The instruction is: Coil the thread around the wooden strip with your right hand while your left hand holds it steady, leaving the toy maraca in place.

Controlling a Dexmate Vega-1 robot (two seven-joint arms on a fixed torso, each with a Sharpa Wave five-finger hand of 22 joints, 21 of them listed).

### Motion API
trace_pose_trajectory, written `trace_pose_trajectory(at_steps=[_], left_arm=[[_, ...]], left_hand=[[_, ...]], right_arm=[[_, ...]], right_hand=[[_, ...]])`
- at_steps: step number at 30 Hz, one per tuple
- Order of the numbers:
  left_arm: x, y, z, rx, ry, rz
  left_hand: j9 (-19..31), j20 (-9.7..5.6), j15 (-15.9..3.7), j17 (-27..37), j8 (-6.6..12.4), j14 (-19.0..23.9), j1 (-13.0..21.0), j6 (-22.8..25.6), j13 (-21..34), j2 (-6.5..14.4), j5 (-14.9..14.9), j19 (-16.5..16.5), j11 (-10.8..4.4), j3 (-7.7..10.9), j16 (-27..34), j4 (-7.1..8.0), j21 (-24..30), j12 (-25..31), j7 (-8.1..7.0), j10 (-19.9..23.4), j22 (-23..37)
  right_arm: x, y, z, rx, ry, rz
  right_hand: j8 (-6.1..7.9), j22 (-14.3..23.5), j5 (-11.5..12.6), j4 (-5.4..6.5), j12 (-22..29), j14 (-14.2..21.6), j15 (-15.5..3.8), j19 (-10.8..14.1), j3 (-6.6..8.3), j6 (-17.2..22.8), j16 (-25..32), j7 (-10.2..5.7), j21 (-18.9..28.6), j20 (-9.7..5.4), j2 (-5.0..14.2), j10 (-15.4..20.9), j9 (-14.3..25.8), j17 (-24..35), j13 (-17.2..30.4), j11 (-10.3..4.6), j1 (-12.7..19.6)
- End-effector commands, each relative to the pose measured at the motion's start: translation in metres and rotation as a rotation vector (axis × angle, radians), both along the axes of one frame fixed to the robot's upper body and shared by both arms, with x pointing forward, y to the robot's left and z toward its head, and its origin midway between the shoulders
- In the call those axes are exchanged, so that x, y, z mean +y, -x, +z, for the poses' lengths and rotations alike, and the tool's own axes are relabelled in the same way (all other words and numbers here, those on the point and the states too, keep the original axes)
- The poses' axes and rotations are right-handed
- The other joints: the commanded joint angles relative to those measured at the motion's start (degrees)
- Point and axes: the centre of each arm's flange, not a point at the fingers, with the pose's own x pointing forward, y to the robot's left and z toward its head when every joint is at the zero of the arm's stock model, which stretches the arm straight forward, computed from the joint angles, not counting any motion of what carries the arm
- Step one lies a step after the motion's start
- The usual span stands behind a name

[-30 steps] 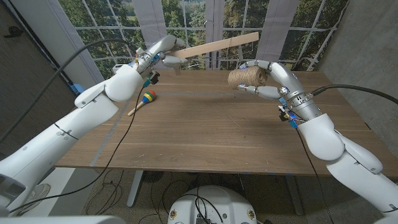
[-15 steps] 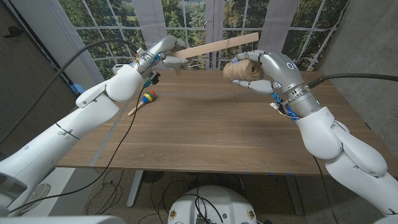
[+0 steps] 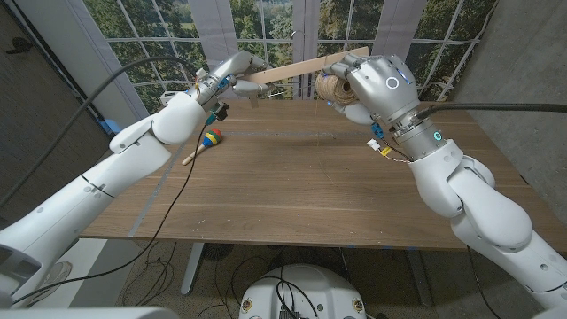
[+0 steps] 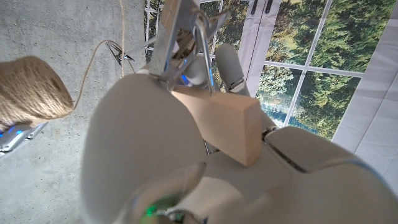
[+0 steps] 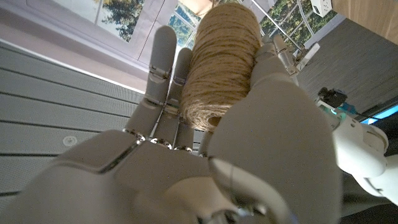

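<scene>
Tan thread spool (image 3: pixel 332 86), pale wooden strip (image 3: pixel 306 66), multicoloured maraca (image 3: pixel 211 138)

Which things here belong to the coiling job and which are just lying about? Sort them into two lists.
Job:
- wooden strip, held by the left robot hand
- twine ball, held by the right robot hand
- thread running off the ball

Lying about:
- toy maraca, on the table, to be left in place
</scene>
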Motion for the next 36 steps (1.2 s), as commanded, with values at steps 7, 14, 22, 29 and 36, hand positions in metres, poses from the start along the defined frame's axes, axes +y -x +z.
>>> trace_pose_trajectory(at_steps=[7,14,22,29,36], left_arm=[[-0.005,0.0,-0.001,0.007,-0.003,-0.011],[-0.006,0.003,-0.001,0.003,-0.004,-0.006],[-0.005,0.006,-0.002,0.005,-0.005,-0.002],[-0.007,0.007,-0.003,0.008,-0.01,-0.003],[-0.01,0.009,-0.003,0.029,-0.024,-0.027]], left_hand=[[0.24,-6.1,-0.12,0.41,-0.33,0.57,0.05,0.46,0.12,0.6,0.22,-0.05,0.08,8.55,0.31,8.73,0.09,-0.31,0.04,0.48,0.18],[0.17,-6.14,-0.1,0.37,-0.37,0.32,0.04,0.49,0.22,0.62,0.24,-0.03,0.21,8.6,0.18,8.77,0.07,-0.36,0.08,0.43,0.17],[0.28,-6.1,-0.09,0.29,-0.34,0.32,0.02,0.45,0.31,0.64,0.22,-0.05,0.0,8.58,0.14,8.8,0.02,-0.43,0.03,0.44,0.12],[0.25,-6.12,-0.11,0.33,-0.33,0.24,0.06,0.56,0.36,0.62,0.22,-0.03,0.09,8.6,0.13,8.76,0.04,-0.5,0.03,0.4,0.14],[0.3,-6.08,-0.12,0.32,-0.34,0.29,0.06,0.48,0.47,0.62,0.21,-0.15,0.0,8.59,0.13,8.77,0.0,-0.54,0.02,0.4,0.13]], right_arm=[[0.004,-0.004,0.018,-0.436,-0.068,-0.127],[0.001,-0.019,0.026,-0.559,-0.097,-0.085],[-0.001,-0.033,0.036,-0.697,-0.05,0.001],[0.007,-0.035,0.051,-0.69,0.037,0.016],[0.016,-0.039,0.072,-0.553,0.076,0.031]], right_hand=[[0.09,0.02,0.83,5.64,4.3,20.6,-13.55,-8.99,8.58,24.22,0.28,9.39,-0.59,-6.69,8.46,19.68,0.78,5.0,15.15,-2.82,-8.91],[0.06,0.04,1.06,5.68,4.35,20.65,-13.58,-9.03,8.73,24.3,0.56,9.27,-0.77,-6.82,8.35,20.0,1.0,5.85,15.45,-2.89,-8.84],[-0.28,0.05,1.37,6.06,3.83,19.48,-13.64,-10.24,8.76,24.38,0.11,8.64,-1.52,-7.17,7.98,19.0,1.02,6.63,16.02,-3.86,-9.14],[-0.73,0.04,1.64,6.51,3.43,18.44,-13.72,-11.29,8.66,23.69,-0.41,7.91,-2.21,-7.55,7.71,18.08,1.12,6.99,16.48,-4.46,-9.54],[-0.95,0.05,1.93,6.86,3.03,18.11,-13.75,-11.5,8.78,23.54,-0.78,7.74,-2.58,-7.74,7.84,18.0,1.12,7.12,16.29,-4.15,-9.67]])
